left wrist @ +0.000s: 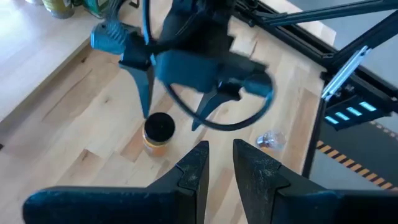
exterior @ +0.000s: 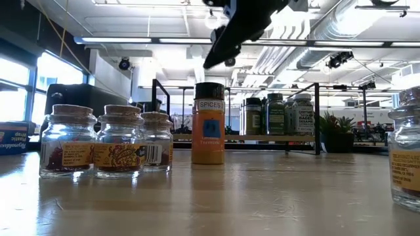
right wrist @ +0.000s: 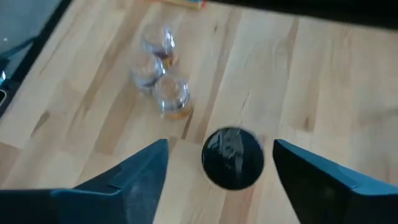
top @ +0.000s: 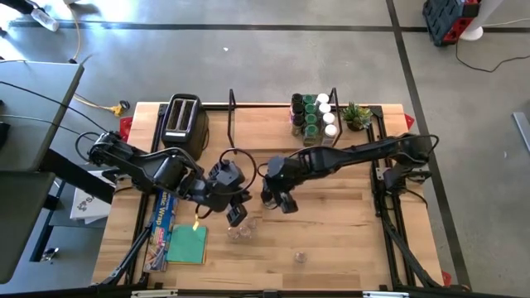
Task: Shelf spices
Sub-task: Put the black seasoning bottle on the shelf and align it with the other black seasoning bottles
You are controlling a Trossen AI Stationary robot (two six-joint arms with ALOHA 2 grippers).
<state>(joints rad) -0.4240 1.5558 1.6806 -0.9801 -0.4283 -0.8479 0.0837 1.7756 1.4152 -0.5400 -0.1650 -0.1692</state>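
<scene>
The right gripper (right wrist: 214, 165) is held above an orange spice jar with a dark lid (right wrist: 232, 157), jaws spread wide to either side of it and not in contact. The jar stands upright mid-table (exterior: 208, 122), near three clear glass jars (exterior: 105, 139) clustered together. The left gripper (left wrist: 219, 165) is positioned just beside, jaws narrowly parted and empty. Further jars are seen on the shelf (top: 248, 124) at its right end (top: 315, 114).
</scene>
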